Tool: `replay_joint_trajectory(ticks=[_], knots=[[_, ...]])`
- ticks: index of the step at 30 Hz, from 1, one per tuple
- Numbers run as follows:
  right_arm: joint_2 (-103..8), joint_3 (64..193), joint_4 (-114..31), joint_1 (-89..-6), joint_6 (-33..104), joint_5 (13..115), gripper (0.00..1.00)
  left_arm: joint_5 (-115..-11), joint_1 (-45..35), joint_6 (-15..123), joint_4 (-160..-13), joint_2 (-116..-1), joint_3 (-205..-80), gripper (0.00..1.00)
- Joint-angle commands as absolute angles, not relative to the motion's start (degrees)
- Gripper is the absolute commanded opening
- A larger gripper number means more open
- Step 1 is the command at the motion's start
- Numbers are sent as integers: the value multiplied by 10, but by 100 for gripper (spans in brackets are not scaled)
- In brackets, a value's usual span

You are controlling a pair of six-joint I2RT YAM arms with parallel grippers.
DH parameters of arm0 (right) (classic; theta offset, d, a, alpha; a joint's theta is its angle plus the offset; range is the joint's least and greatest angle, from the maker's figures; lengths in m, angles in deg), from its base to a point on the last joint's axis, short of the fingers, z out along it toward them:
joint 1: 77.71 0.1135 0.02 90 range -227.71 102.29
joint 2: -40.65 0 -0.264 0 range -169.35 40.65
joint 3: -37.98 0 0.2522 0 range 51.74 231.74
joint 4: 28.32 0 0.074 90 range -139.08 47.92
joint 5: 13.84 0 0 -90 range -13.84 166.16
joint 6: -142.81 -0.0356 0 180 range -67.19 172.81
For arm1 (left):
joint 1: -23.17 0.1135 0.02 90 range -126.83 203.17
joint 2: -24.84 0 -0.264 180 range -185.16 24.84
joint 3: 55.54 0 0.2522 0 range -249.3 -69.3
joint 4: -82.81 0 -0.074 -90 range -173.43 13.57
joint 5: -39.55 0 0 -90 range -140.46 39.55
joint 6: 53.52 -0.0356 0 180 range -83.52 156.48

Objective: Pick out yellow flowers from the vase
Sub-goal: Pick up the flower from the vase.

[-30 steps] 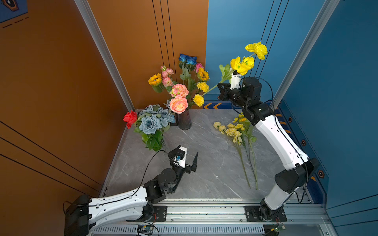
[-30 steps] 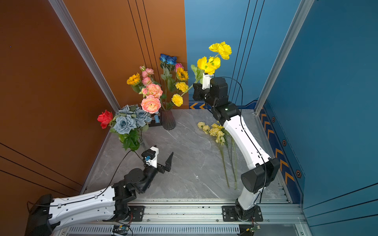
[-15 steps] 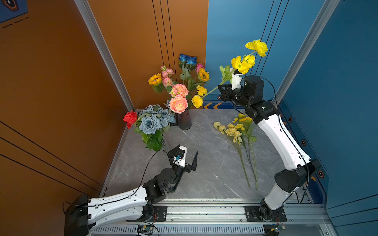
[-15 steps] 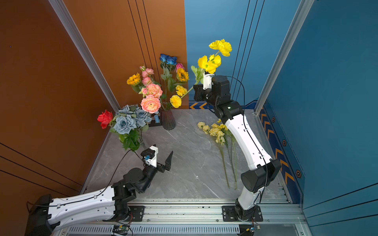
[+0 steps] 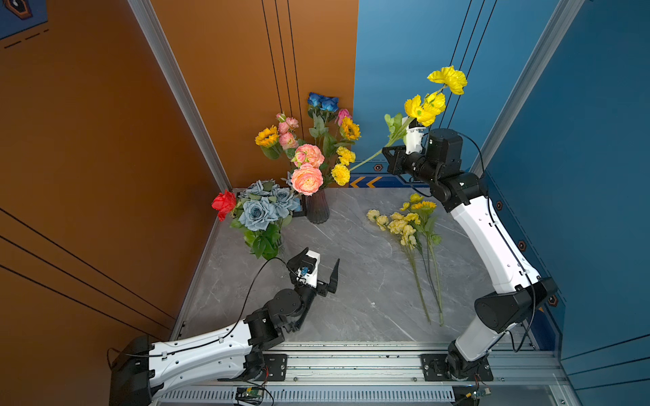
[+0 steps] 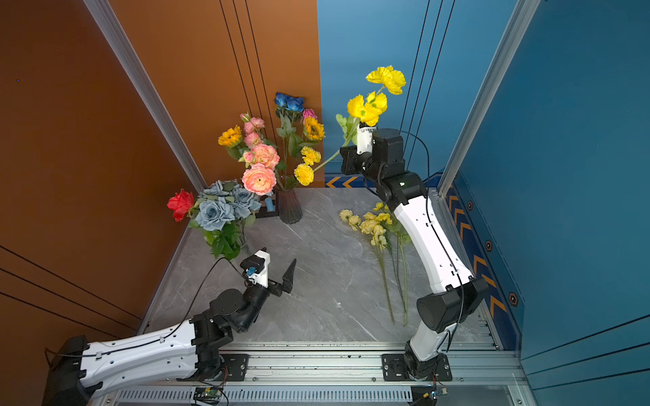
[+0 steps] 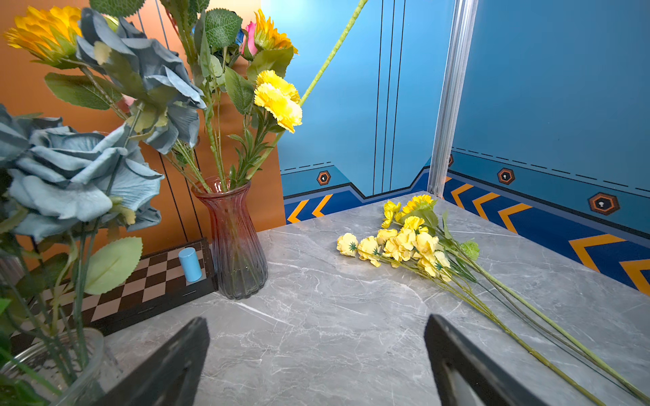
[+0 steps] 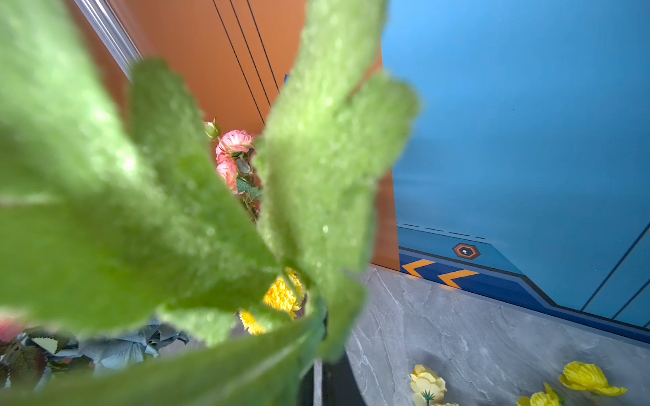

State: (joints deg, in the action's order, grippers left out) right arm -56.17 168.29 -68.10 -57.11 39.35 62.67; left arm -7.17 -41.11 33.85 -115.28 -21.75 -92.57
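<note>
High above the back of the grey marbled bench (image 5: 369, 298), close to the blue wall panel (image 5: 404, 52), the right pincer (image 5: 386, 155) was clamped on the fuzzy green stem of a yellow thin-petalled poppy spray (image 5: 424, 107). Its blooms stood above the wrist and its felted leaves (image 8: 140, 211) filled the right wrist view. The stem slanted down behind two ruffled yellow carnations (image 5: 340, 174) toward the neck of the smoky ribbed glass vase (image 5: 317, 211); whether its end was out of the vase could not be told. Dark-centred sunflowers (image 5: 267, 136), peach-pink peonies (image 5: 306, 179) and deep blue roses (image 5: 323, 102) crowded that vase around the stem. Below the right arm (image 5: 492, 246), a bundle of pale-yellow small roses and other yellow blooms (image 5: 401, 225) lay flat on the bench, stems toward the front rail (image 5: 351, 365). The left pincer (image 7: 314, 327) hovered well above the bench, jaws spread wide and holding nothing, with bare stone between it and the bundle. Just beside it stood a clear glass jar (image 7: 81, 355) of grey-blue fabric roses (image 5: 260, 211) and one red rose (image 5: 224, 204), near the orange wall (image 5: 228, 70). A checkered board (image 7: 140, 284) carrying a small blue cylinder (image 7: 190, 263) lay just beside the vase.
</note>
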Motion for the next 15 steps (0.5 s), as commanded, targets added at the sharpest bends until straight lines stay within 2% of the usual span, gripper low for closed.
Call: replay_joint_trajectory(ticks=[1,8,15], knots=[[-530,1712,-706,-584,405,618,0,-61,-419,329,-1152,-212,-939,98],[-520,1727,-736,-595,408,622,0,-61,-420,321,-1152,-208,-944,98],[-509,1758,-875,-610,436,693,0,-63,-420,315,-1146,-199,-945,98]])
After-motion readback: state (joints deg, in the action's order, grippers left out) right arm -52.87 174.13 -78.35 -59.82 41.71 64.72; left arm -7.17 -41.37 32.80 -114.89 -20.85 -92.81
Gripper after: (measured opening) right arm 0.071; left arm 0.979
